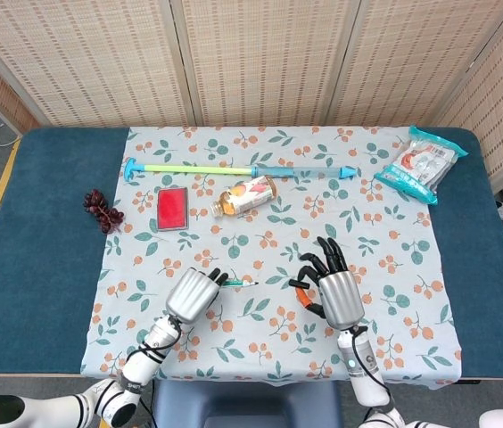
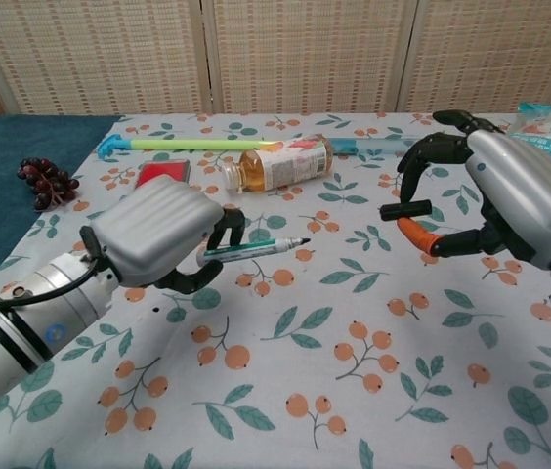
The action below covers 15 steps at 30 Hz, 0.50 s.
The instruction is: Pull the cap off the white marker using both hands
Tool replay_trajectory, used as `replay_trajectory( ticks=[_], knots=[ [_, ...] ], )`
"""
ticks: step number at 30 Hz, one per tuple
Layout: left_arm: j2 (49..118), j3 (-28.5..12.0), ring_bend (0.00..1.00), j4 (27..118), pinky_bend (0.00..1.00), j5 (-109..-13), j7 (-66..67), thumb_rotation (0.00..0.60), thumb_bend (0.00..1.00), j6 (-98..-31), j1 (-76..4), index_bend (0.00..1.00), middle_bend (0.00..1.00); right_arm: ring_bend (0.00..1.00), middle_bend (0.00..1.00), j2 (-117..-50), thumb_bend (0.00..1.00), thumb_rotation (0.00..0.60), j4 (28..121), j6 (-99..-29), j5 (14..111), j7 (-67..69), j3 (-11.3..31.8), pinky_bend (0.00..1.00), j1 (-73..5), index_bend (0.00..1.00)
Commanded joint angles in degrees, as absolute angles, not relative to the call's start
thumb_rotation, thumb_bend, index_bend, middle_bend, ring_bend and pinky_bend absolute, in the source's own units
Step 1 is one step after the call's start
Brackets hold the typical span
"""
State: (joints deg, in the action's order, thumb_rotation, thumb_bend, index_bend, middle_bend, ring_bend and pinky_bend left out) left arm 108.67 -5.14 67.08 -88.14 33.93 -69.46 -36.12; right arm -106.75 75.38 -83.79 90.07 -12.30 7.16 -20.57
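Our left hand [image 2: 153, 233] grips the uncapped white marker [image 2: 256, 249]; our right hand [image 2: 510, 200] pinches its black cap [image 2: 404, 209]; no writing legible.

White marker [image 2: 251, 249] with green band and black tip is being shown beside its black cap [image 2: 404, 209]. Silver shells, black fingers are being shown on left robot hand [image 2: 163, 237] and right robot hand [image 2: 495, 200], orange thumb pad on the right. Table [image 1: 46, 223] is being covered in dark teal, cloth [image 1: 376, 241] pale blue with orange berries, green leaves.
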Motion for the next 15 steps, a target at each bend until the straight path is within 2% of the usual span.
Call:
replay_trajectory(
  ticks=[1,6,8,11,15],
  knots=[
    [107.84,-3.95,0.87,64.72,1.0,-88.49,33.42,0.6,0.57,-68.92,-35.75,0.8,0.88,0.02,0.31,-107.44,0.48,0.6,73.25,-81.69,88.28,-12.41,6.61,0.05,-20.41,0.94],
    [107.8,-3.32,0.86,63.06,1.0,-88.58,32.96,0.6,0.56,-68.7,-35.47,0.66,0.77,0.02,0.31,-109.15,0.48,0.6,70.57,-80.11,86.84,-11.13,6.69,0.05,-20.57,0.87],
    [107.35,-3.09,0.85,62.62,1.0,-87.97,31.92,0.6,0.54,-68.14,-35.07,0.54,0.65,0.02,0.31,-111.27,0.48,0.6,66.83,-76.84,84.51,-10.5,6.57,0.04,-20.93,0.77],
    [107.05,-2.96,0.83,62.59,1.0,-88.17,31.46,0.6,0.53,-68.17,-35.06,0.42,0.54,0.02,0.3,-112.65,0.48,0.6,64.47,-76.01,83.77,-10.15,6.81,0.05,-21.16,0.63],
    [106.85,-2.98,0.79,62.83,1.0,-87.13,30.98,0.6,0.52,-66.79,-34.97,0.32,0.4,0.01,0.24,-112.33,0.48,0.6,64.4,-73.53,82.74,-10.68,6.16,0.04,-21.34,0.38]
  ],
)
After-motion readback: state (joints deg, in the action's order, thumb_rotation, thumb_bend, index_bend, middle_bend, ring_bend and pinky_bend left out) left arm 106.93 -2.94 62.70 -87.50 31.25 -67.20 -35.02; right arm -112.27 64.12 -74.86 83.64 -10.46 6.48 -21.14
